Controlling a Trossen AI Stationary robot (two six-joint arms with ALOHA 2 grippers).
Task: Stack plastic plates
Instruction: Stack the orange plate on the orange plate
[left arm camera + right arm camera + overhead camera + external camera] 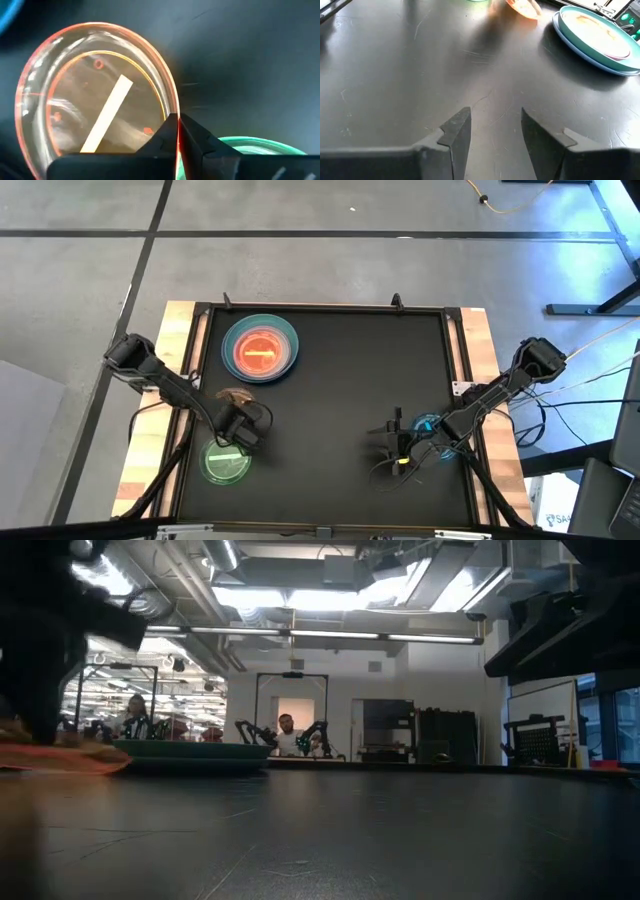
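Observation:
A stack of plates [260, 349] stands far left on the table: opaque blue and teal below, a translucent orange one on top; it also shows in the low view [190, 752] and the right wrist view [600, 35]. A translucent green plate [227, 463] lies flat near the left front edge. My left gripper [233, 408] hovers between them, shut on a translucent orange plate [95, 105] with a white bar mark. My right gripper [495, 120] is open over bare table at the right front [392, 438]. The other plates are in view. My left gripper [177, 122] pinches its orange plate's rim [172, 107] between its two fingers, one on the inner side and one on the outer. The plate [524, 7] is tilted, and it appears lifted off the table. It sits above the green plate's far edge [260, 144].
The black table top has a raised frame [320, 307] and wooden side strips [150, 440]. A blue glow [428, 423] shows under my right arm; I cannot tell what it is. Cables run off to the right. People sit in the room beyond the table [288, 735].

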